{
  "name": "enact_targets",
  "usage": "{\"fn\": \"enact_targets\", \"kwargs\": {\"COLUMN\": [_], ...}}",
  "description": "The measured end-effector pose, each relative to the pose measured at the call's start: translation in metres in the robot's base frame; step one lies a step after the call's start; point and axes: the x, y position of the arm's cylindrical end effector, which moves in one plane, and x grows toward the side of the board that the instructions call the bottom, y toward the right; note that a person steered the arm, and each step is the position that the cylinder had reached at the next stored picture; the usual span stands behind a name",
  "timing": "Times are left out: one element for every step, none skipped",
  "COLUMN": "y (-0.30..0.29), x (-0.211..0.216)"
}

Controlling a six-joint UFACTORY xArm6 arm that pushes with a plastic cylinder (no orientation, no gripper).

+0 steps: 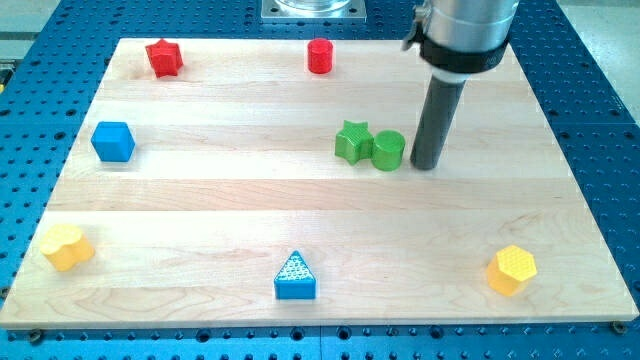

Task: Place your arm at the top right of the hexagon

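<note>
Tip [426,165] being rested on wooden board [200,200], just right of green cylinder [388,150]; no jaws, nothing being held; contact with cylinder unclear. Green star [352,141] being touched by cylinder's left side. Yellow hexagon [512,270] being left well below-right of tip, near board's bottom right. Board being carried on blue perforated table [600,100]

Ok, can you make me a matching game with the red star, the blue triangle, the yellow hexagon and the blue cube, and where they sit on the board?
Things:
1. red star
2. blue triangle
3. yellow hexagon
4. blue cube

Places:
A. the view's bottom right
B. the view's left edge, halfway up
C. the view's top left
D. the view's bottom middle

Pairs: 1-C, 2-D, 3-A, 4-B.

My tip is just right of the green cylinder, far above the hexagon.
</note>
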Motion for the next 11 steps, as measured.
{"fn": "enact_targets", "kwargs": {"y": [-0.015,-0.015,-0.002,0.062,0.028,0.022,0.094,0.15,0.153,0.133,0.1], "x": [0.012,-0.009,-0.014,-0.041,-0.045,-0.043,-0.022,0.03,0.076,0.114,0.154]}}
